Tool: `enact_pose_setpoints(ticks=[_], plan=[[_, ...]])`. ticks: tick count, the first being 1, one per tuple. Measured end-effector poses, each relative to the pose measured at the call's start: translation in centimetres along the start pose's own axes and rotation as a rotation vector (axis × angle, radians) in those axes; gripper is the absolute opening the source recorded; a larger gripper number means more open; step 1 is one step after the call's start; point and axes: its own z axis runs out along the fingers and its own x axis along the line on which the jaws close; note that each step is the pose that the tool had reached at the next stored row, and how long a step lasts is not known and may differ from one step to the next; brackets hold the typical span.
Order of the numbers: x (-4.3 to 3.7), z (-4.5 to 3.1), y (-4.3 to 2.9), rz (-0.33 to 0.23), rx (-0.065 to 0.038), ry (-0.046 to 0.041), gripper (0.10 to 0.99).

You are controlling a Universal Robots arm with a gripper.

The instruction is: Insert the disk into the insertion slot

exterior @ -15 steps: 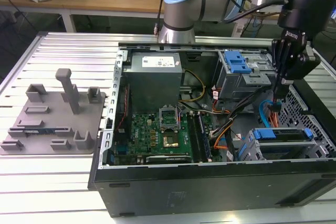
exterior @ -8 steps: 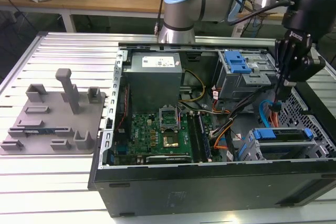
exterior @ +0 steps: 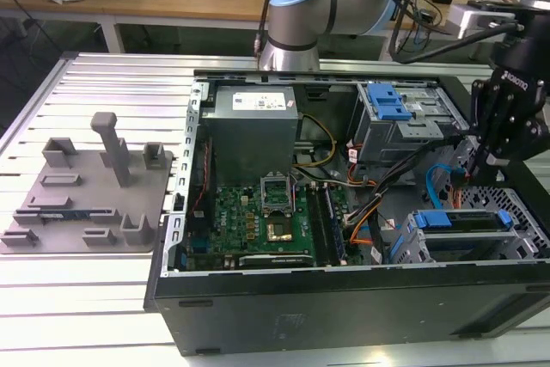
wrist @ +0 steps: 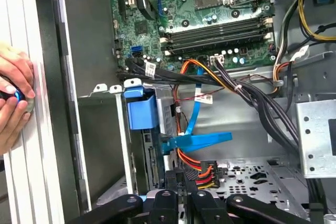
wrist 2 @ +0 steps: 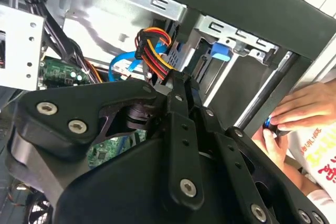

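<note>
The disk [exterior: 447, 219], framed by its blue carrier, lies inside the small grey drive cage [exterior: 509, 199] at the case's near corner on the exterior view's right. The carrier's blue end [wrist: 142, 111] sits at the mouth of the insertion slot and also shows in the second wrist view [wrist 2: 219, 51]. My black gripper [exterior: 475, 174] hangs just above the cage. In both wrist views its fingers [wrist: 181, 182] [wrist 2: 182, 81] are closed on something small between them, next to a red-yellow-black power connector [wrist: 206, 174].
A larger grey bay with a blue ribbed top [exterior: 391, 105] stands behind the cage. The motherboard [exterior: 258, 221], a blue data cable [wrist: 197, 141] and black cable bundles [wrist: 252, 95] fill the case. A person's hands [wrist: 13, 103] hold a small object outside the case wall. A grey fixture plate [exterior: 86, 191] lies on the exterior view's left.
</note>
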Motion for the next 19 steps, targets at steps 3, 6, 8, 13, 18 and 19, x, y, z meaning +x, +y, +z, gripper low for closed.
enact_pose_setpoints(ticks=[3, 6, 8, 13, 18, 19], plan=[[0.69, -0.03, -0.3, -0.004, -0.016, -0.0128, 0.165], [0.97, 0.02, -0.64, -0.005, -0.023, -0.0478, 0.165], [1.16, 0.03, -0.77, -0.006, -0.028, -0.0647, 0.165], [1.55, -0.02, -1.17, -0.012, -0.059, -0.0709, 0.165], [1.61, 0.0, -1.78, -0.014, -0.064, -0.0929, 0.165], [1.61, 0.0, -1.78, -0.014, -0.064, -0.0931, 0.165]])
